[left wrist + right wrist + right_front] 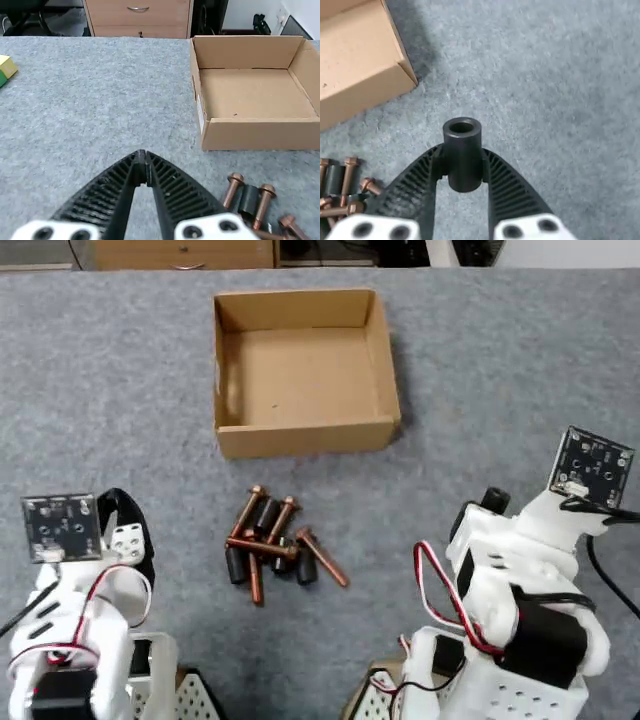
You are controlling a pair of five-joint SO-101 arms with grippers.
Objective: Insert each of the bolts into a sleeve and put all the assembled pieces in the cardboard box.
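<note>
Several copper bolts (262,540) and black sleeves (237,564) lie in a loose pile on the grey carpet, in front of the open, empty cardboard box (304,435). My right gripper (462,158) is shut on one black sleeve (462,136), held upright with its bore facing up, right of the pile and near the box's front right corner (405,75). In the high view that sleeve (492,500) is at the right arm's tip. My left gripper (141,156) is shut on nothing, hovering left of the pile (252,205). From above, the left gripper (122,508) is at lower left.
A yellow and green block (5,71) lies far off on the carpet's edge. A wooden drawer cabinet (137,15) stands beyond the table. Open carpet lies on both sides of the box (250,95) and between the arms.
</note>
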